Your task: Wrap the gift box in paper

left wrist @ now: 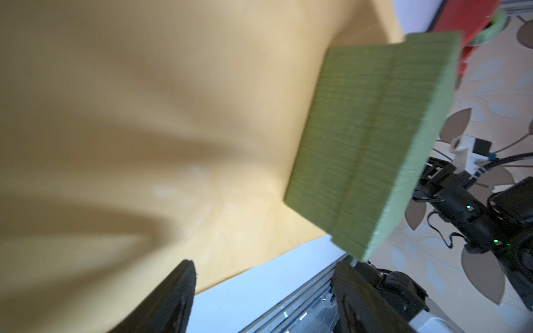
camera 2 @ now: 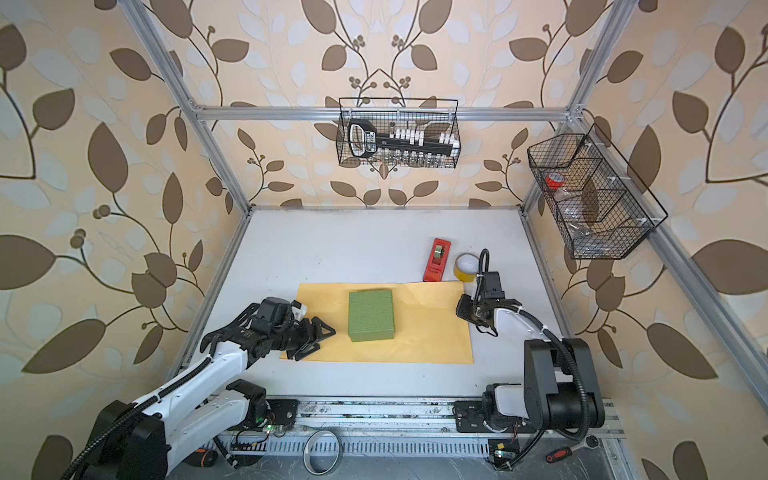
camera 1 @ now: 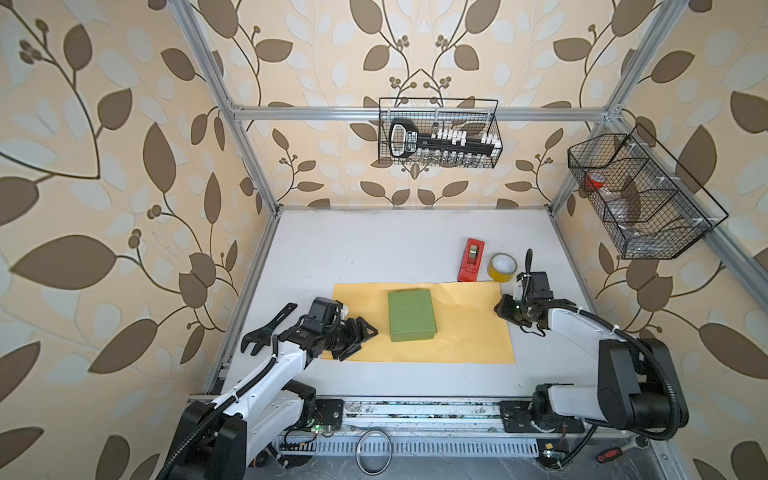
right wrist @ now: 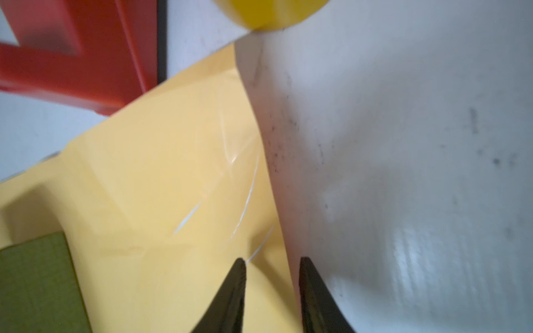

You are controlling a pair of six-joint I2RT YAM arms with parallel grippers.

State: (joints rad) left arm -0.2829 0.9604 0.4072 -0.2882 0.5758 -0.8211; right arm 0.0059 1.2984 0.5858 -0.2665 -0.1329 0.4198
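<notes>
In both top views the gift box [camera 1: 412, 315] sits on the paper [camera 1: 465, 332], which lies flat, tan side up, on the desk [camera 1: 353, 249]. The box is left of the sheet's middle, and its slightly longer side runs away from me, across the sheet's long axis. My left hand [camera 1: 360, 344] hovers over the sheet's left edge, spread wide and empty, aimed at the box and near it. My right hand [camera 1: 500, 309] is on the sheet's right edge near its far corner, well apart from the box, close to the tape roll [camera 1: 502, 267] and the red tape dispenser [camera 1: 471, 259].

From the left wrist, my fingers [left wrist: 178, 288] stand wide apart with nothing between them. The box's side wall lies ahead, untouched.

From the right wrist, my fingertips [right wrist: 236, 282] are parted and grip nothing. The paper's edge runs between them, one tip over paper and one over bare desk.

I judge that folding has not begun. The right flap is the longer one, and my right hand is placed to take it and draw it toward the box.
</notes>
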